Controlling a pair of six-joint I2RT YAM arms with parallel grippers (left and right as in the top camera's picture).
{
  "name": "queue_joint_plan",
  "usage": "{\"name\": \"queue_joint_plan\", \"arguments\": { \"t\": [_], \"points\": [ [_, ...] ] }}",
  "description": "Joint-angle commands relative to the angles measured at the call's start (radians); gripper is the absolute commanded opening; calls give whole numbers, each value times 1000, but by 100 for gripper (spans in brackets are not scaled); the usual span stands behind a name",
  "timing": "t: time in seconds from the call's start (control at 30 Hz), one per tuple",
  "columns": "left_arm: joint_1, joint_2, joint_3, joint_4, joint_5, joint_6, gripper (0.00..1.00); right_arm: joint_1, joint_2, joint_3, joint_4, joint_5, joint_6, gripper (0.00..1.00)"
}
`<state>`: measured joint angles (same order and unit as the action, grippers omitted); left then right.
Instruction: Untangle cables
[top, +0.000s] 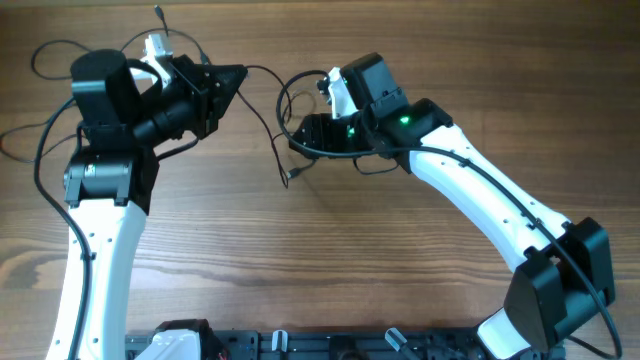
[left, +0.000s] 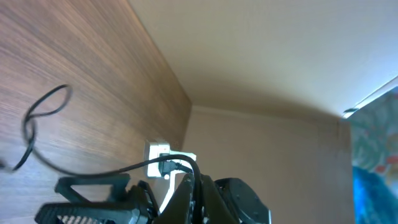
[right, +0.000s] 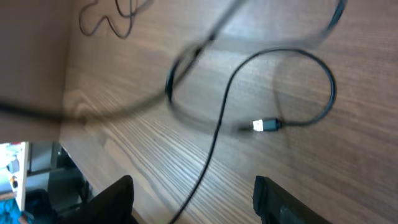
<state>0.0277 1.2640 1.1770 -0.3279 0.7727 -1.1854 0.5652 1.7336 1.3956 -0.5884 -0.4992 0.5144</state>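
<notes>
- You've got one thin dark cable (right: 219, 118) hanging from the left gripper mid-table, curled in an open loop.
- Its silvery plug (right: 264, 125) hangs above the wood, inside that curl.
- A second thin cable (right: 119, 31) squiggles farther left, well apart.

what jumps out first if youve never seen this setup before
Two white-and-black arms lean toward each other over the wooden table, with the left gripper and right gripper nearly meeting at the top centre. In the right wrist view, a thin dark cable curls above the wood and ends in a small silvery plug, just ahead of that gripper's wide-apart fingers.
</notes>
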Motion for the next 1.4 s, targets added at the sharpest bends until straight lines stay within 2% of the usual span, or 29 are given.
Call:
{"name": "queue_joint_plan", "arguments": {
  "t": [0.0, 0.2, 0.53, 1.07, 1.27, 1.37],
  "points": [
    [5, -7, -1, 11, 19, -121, 4, 3, -3, -1, 29, 18, 19, 63],
    [5, -7, -1, 26, 23, -258, 4, 7, -2, -1, 59, 39, -43, 64],
    [5, -6, -1, 56, 23, -358, 4, 22, -2, -1, 72, 30, -71, 64],
    [5, -7, -1, 70, 23, -376, 4, 47, 78, -1, 228, 63, -67, 62],
    [5, -7, -1, 70, 23, -394, 4, 47, 115, -1, 233, 86, -67, 46],
    [5, -7, -1, 70, 23, -394, 4, 47, 135, -1, 237, 85, -66, 41]
  ]
}}
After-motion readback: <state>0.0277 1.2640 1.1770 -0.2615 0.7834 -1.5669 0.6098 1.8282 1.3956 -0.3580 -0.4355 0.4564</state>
